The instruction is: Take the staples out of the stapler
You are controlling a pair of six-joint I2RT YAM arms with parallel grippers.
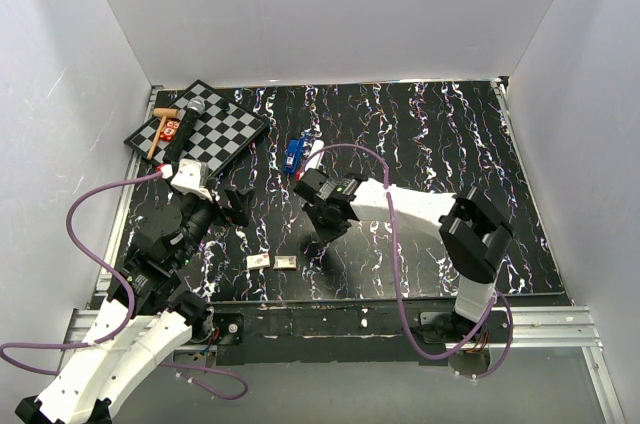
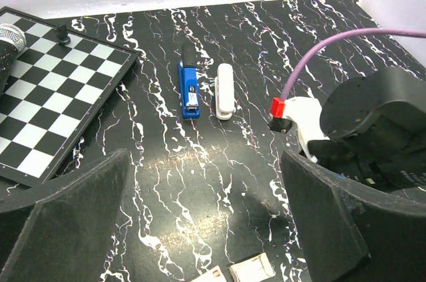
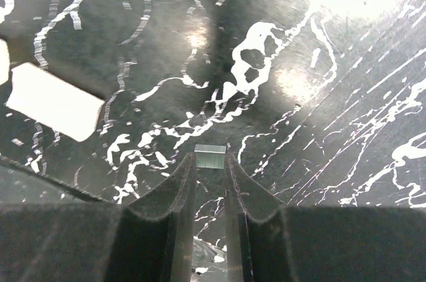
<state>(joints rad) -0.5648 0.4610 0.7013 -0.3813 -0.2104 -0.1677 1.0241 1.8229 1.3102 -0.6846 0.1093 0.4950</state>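
My right gripper [image 3: 210, 162] is shut on a short silvery strip of staples [image 3: 210, 154], pinched at the fingertips just above the black marbled table. In the top view that gripper [image 1: 325, 237] points down at mid-table. The blue stapler [image 2: 189, 89] lies flat farther back, also visible from above as the stapler [image 1: 293, 154], with a white oblong piece [image 2: 225, 90] beside it on its right. My left gripper [image 2: 206, 219] hovers wide open over bare table, nothing between its fingers; in the top view it [image 1: 232, 206] sits left of centre.
Two small tan-and-white boxes [image 1: 259, 261] [image 1: 285, 262] lie near the front edge; one box [image 3: 53, 101] is left of my right fingers. A chessboard [image 1: 205, 129] holding a microphone [image 1: 190, 107] and a wooden mallet [image 1: 158, 131] occupies the back left. White walls enclose the table.
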